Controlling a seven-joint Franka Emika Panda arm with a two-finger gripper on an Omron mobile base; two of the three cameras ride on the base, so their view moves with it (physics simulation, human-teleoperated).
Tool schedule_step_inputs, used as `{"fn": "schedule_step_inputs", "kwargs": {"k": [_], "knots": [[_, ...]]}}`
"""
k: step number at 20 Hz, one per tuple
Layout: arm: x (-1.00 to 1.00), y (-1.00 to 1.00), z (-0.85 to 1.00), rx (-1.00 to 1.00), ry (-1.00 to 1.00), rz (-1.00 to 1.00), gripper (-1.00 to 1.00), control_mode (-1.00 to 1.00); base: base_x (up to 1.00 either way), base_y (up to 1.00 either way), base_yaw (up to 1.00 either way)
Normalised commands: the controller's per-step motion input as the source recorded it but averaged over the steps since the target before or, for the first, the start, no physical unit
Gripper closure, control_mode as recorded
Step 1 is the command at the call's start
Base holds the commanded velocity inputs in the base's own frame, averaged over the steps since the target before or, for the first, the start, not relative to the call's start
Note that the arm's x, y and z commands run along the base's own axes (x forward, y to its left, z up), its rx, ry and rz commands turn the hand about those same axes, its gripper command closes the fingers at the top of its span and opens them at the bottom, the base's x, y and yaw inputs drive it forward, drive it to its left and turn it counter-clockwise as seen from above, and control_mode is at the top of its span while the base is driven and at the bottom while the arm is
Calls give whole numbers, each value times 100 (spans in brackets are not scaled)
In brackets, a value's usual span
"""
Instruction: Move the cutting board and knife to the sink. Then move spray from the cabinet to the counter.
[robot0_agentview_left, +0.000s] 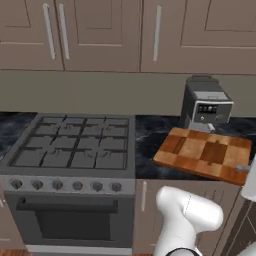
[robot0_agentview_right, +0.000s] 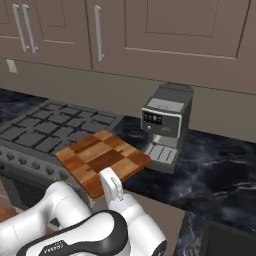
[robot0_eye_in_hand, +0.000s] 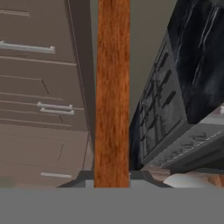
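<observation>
The white Franka arm with dark joints (robot0_agentview_right: 75, 232) rises from the bottom of both base views, elbow bent low in front. Its two-finger gripper (robot0_agentview_right: 111, 181) points level, forward and to the left, jaws closed tight on the near edge of the checkered wooden cutting board (robot0_agentview_right: 102, 157), seen edge-on in the hand view.

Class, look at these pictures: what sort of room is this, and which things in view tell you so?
A kitchen, rendered: a gas stove with knobs and an oven below, a coffee machine on the black marble-look counter, and brown wall cabinets above.
</observation>
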Motion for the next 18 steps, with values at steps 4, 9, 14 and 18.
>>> {"fn": "schedule_step_inputs", "kwargs": {"k": [4, 9, 14, 18], "knots": [[0, 0, 0, 0, 0, 0, 100, 100, -8, -69, -17], [0, 0, 0, 0, 0, 0, 100, 100, 0, -31, -71], [0, 0, 0, 0, 0, 0, 100, 100, 0, 6, -63], [0, 0, 0, 0, 0, 0, 100, 100, -2, 7, -49]]}}
